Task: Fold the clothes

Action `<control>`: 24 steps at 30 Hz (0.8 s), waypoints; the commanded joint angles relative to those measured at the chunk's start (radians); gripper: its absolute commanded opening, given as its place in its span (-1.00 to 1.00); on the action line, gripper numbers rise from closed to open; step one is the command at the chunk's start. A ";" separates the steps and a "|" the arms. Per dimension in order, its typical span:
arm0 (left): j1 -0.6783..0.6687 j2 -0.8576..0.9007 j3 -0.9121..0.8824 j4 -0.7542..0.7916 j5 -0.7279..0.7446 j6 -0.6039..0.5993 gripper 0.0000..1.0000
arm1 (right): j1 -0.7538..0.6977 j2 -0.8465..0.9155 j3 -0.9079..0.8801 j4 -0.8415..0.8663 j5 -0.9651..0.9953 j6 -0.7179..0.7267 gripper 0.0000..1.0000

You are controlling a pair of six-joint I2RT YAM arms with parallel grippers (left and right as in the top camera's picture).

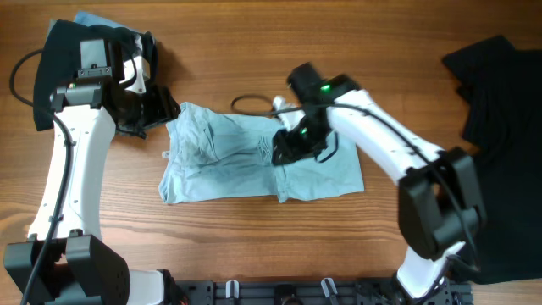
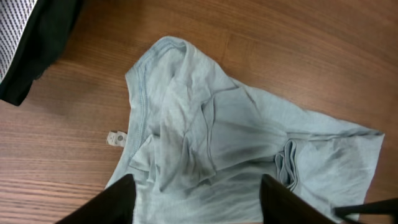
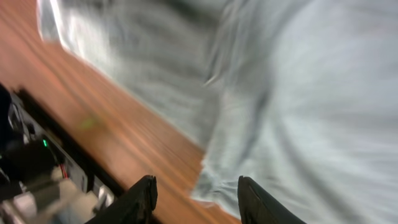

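The light-blue T-shirt (image 1: 229, 157) lies crumpled in the middle of the desk (image 1: 254, 51). The right fingers (image 3: 140, 199) are spread apart over the right half of the shirt and pinch nothing. The left fingers (image 2: 112, 202) are also spread wide, over its left edge. The left black garment (image 1: 51, 59) and the right black garment (image 1: 500, 127) lie well apart from the shirt, 1 on each side.
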 commanded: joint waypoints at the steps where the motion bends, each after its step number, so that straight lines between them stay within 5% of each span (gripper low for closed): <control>1: -0.003 -0.017 0.014 -0.022 -0.007 0.010 0.40 | -0.087 -0.035 0.028 0.011 0.113 0.106 -0.32; 2: -0.003 -0.014 0.013 -0.027 -0.006 0.010 0.41 | -0.098 -0.027 0.028 0.008 0.115 0.106 -0.27; 5: -0.003 -0.011 0.012 -0.032 -0.006 0.010 0.41 | -0.098 0.000 0.027 -0.001 0.111 0.092 0.31; 9: -0.003 -0.006 0.012 -0.024 -0.006 0.009 0.40 | -0.045 0.034 0.027 0.023 0.114 0.046 0.56; 16: -0.003 0.002 0.012 -0.024 -0.006 0.009 0.39 | 0.087 0.078 0.027 0.092 0.380 0.102 0.51; 24: -0.003 0.002 0.012 -0.024 -0.006 0.009 0.39 | 0.140 0.089 0.027 0.190 0.448 0.146 0.34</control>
